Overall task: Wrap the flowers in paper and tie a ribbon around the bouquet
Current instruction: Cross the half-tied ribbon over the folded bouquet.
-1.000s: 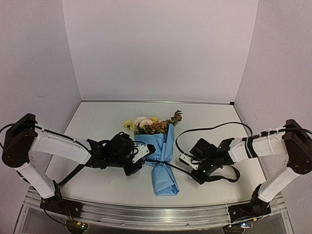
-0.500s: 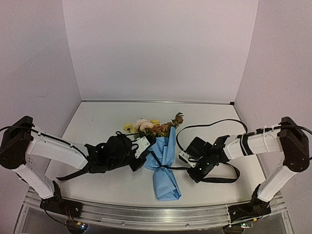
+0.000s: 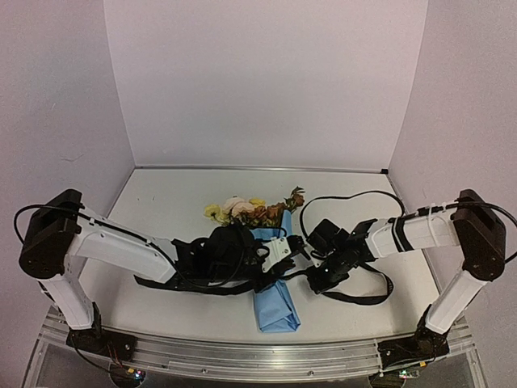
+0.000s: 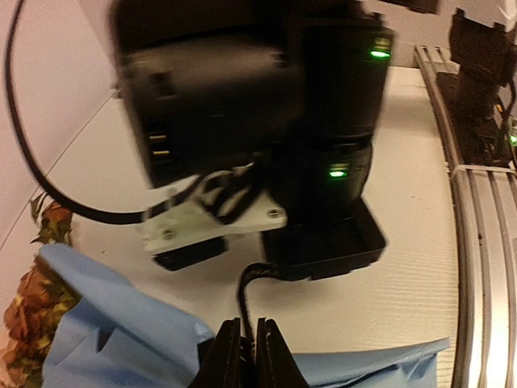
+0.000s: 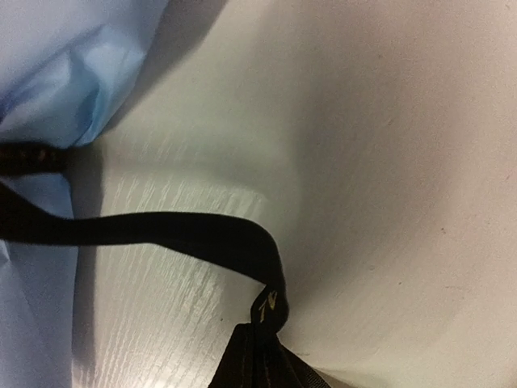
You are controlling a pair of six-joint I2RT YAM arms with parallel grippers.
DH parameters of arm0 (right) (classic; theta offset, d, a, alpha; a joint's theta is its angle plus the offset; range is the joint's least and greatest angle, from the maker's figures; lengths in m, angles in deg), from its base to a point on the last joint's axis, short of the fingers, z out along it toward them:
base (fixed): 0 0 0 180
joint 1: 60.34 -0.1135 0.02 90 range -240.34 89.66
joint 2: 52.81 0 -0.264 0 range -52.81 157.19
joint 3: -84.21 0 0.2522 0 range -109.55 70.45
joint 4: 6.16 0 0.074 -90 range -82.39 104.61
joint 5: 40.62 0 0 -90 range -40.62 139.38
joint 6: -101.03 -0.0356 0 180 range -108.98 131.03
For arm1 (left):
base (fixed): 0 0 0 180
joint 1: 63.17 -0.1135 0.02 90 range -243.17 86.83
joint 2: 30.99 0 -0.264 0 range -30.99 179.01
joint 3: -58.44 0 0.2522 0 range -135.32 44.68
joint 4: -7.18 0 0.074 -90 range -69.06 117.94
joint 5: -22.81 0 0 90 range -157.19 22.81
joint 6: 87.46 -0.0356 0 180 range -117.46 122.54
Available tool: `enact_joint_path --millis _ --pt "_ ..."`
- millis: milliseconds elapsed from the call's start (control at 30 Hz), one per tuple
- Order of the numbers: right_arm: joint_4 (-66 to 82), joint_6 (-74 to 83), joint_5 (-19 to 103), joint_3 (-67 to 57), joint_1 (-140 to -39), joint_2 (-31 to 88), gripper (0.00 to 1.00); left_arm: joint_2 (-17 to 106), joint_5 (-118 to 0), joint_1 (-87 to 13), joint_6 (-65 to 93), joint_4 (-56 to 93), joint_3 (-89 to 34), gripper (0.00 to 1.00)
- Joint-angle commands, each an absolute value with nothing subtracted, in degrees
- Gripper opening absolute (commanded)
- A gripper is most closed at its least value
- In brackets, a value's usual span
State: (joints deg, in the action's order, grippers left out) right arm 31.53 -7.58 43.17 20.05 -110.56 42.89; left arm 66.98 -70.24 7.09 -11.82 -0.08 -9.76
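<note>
Bouquet [image 3: 282, 229] lies mid-desk [image 3: 161, 202] in the top view, with the flowers [image 3: 246, 210] at its far end and the light blue paper [image 3: 279, 311] tapering toward the near edge. A second ago the left arm [image 3: 121, 242] stopped short at the left of the paper. Now it stretches across the wrap's middle, and the left fingers [image 3: 293, 245] have reached the right side, just beside the right fingers [image 3: 319, 279], which have edged a little left. The flowers have hardly shifted. A slack loop of ribbon [image 3: 359, 297] lies on the desk near the right fingers.

The left wrist view shows the left fingers [image 4: 230, 360] nearly pressed together. A black strand of ribbon [image 4: 242, 295] rises from between them toward the right arm's wrist, so they seem to pinch it, though the blur leaves this unsure. Blue paper [image 4: 121, 323] and rust blooms [image 4: 36, 291] sit to the left.

In the right wrist view the right fingers [image 5: 250, 360] are closed on the ribbon [image 5: 186, 234]. It curves left across the desk onto the paper [image 5: 65, 81].
</note>
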Motion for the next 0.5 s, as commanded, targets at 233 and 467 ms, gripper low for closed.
enact_joint_path --millis 233,467 --pt "29.5 -16.0 40.3 21.5 -106.2 40.7 0.00 74.4 -62.8 8.8 -15.4 -0.9 -16.0 0.10" --pt "36.9 -14.7 44.9 21.4 -105.6 37.6 0.00 76.4 -60.5 8.9 -19.0 0.1 -18.4 0.11"
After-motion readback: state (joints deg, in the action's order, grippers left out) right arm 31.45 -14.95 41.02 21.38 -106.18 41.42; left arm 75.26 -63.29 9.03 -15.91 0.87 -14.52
